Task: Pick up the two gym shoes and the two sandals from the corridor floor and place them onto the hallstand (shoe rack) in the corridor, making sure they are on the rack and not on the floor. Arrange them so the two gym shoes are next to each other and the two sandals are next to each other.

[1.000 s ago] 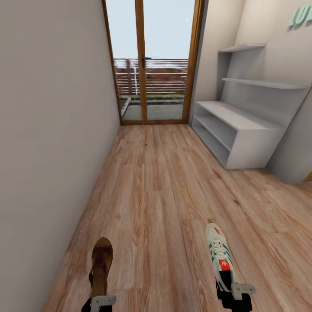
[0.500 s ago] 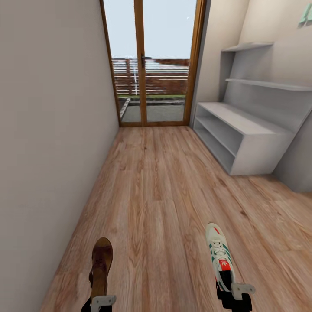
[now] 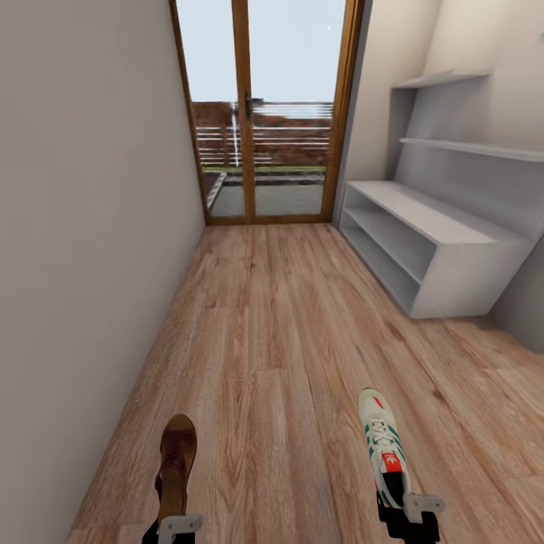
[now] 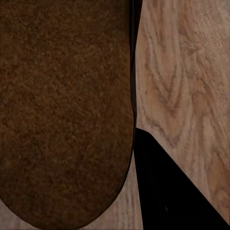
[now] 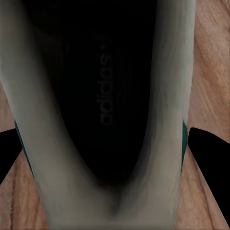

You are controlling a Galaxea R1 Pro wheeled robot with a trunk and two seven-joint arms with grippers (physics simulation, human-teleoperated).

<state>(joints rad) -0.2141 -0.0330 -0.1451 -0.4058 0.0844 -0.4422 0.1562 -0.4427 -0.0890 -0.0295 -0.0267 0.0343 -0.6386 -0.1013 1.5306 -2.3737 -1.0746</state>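
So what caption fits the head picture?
Robot carries a sandal and a gym shoe toward the hallstand.

A narrow corridor ends at a wood-framed glass door [image 3: 264, 113], daylight and a slatted fence behind it. A plain pale wall [image 3: 83, 227] runs left of the door, with wood-plank flooring [image 3: 279, 325] leading up to it.

- Our left gripper [image 3: 175, 521] sits low at the head view's bottom edge, clamped on a brown sandal [image 3: 176, 462] that points forward.
- Our right gripper [image 3: 408, 510] is level with it on the other side, closed on the heel of a gym shoe [image 3: 383, 446], one dark finger [image 5: 211, 148] beside the collar.
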